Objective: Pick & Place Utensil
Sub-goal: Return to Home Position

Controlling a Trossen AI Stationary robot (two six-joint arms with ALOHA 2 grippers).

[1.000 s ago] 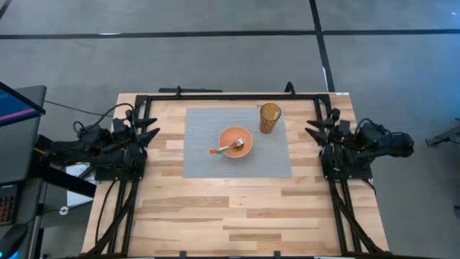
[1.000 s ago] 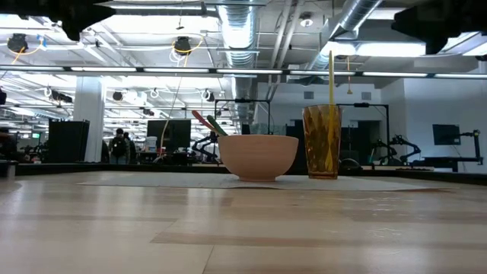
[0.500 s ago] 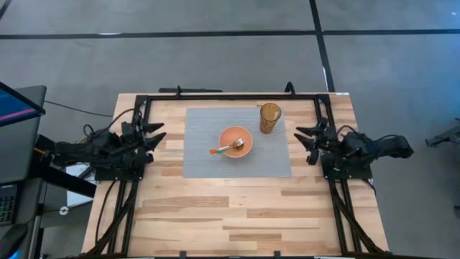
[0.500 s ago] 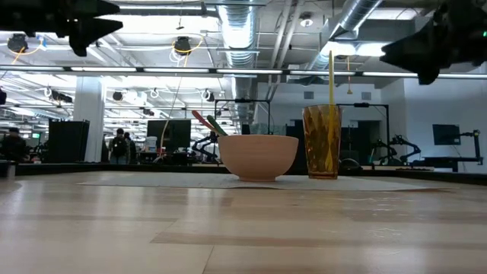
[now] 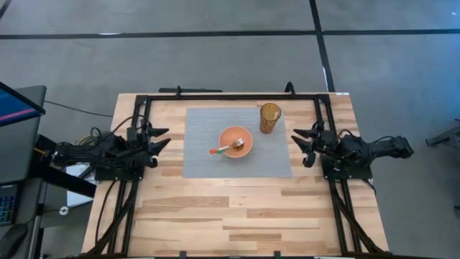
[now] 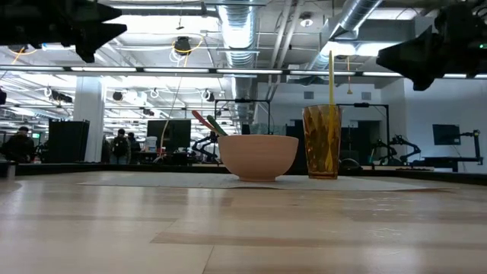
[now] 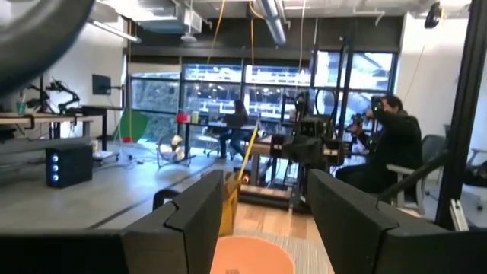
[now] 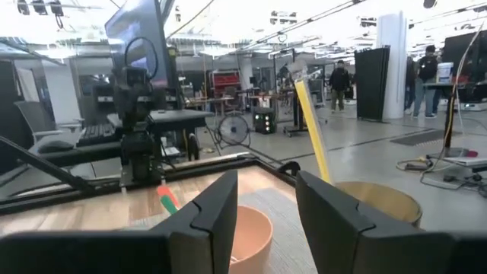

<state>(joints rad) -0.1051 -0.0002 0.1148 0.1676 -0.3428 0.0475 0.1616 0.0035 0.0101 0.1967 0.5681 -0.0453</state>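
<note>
From above, I see the left gripper hanging over the wooden table just off the left edge of the gray placemat, and the right gripper just off its right edge. Both have their fingers spread and hold nothing. On the mat sits the light orange bowl with the green-handled fork lying in it, handle over the rim. The brown cup stands at the bowl's upper right, apart from it. At table height, the yellow straw rises upright out of the cup beside the bowl, and both grippers hang high at the picture's edges. Through the left wrist camera, the two dark fingers stand wide apart, with the bowl showing in the gap. The right wrist camera shows a narrower empty gap, with bowl, fork handle, straw and cup ahead.
</note>
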